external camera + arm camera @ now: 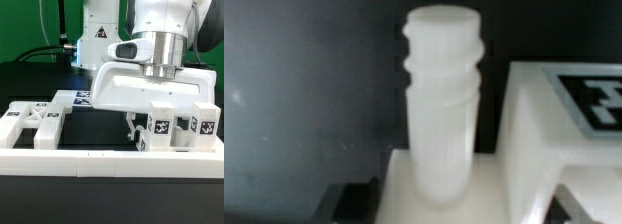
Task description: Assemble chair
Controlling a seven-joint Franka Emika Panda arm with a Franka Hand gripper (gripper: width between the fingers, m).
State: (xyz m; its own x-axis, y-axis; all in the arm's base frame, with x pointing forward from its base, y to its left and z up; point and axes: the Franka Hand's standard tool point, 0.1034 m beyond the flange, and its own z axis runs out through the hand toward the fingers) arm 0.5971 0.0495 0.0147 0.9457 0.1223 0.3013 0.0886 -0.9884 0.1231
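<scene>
The gripper (pixel 139 128) hangs low over the dark bench (pixel 95 132), just behind the long white border rail (pixel 100 157) that runs along the front edge. Its broad white body covers most of what lies under it, and only one pale finger (pixel 135 124) shows below. In the wrist view a ridged white post (pixel 441 110) stands upright in the middle of the picture, with its rounded, grooved tip up and its lower end lost in a wider white block. A dark finger (pixel 345 198) pad sits close beside its base. The jaws look drawn in narrow around the post, but it cannot be told whether they actually press on it. Just beside the post lies a white tagged piece (pixel 580 100). In the exterior view a cluster of tagged blocks (pixel 185 125) stands at that view's right, touching the rail. A braced white piece (pixel 35 122) lies well apart at that view's left.
</scene>
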